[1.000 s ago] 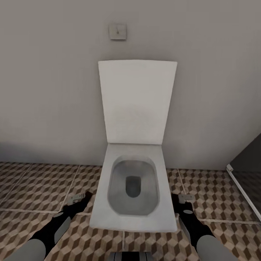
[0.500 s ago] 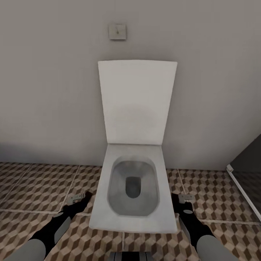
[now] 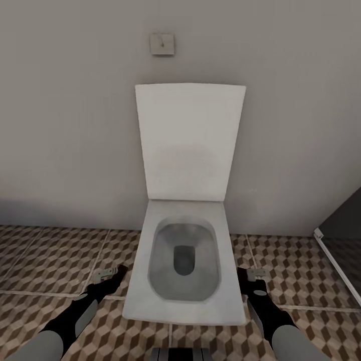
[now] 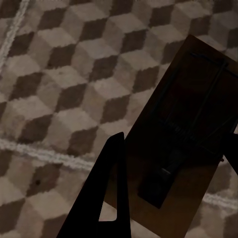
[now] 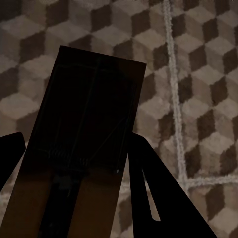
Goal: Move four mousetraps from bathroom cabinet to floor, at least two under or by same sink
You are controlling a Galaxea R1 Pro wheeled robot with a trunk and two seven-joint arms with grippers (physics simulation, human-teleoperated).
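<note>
You have two flat brown wooden mousetraps with grey metal parts in sight, one per hand. Your left hand (image 3: 111,273) grips the first mousetrap (image 4: 181,134) between its dark fingers (image 4: 106,188), low over the cube-patterned brown, beige and white bathroom floor (image 3: 55,260). Between the arms stands one white square toilet (image 3: 184,260), lid raised against the grey wall (image 3: 65,125). Your right hand (image 3: 253,273) clamps the second mousetrap (image 5: 84,144) over the same tiles.
</note>
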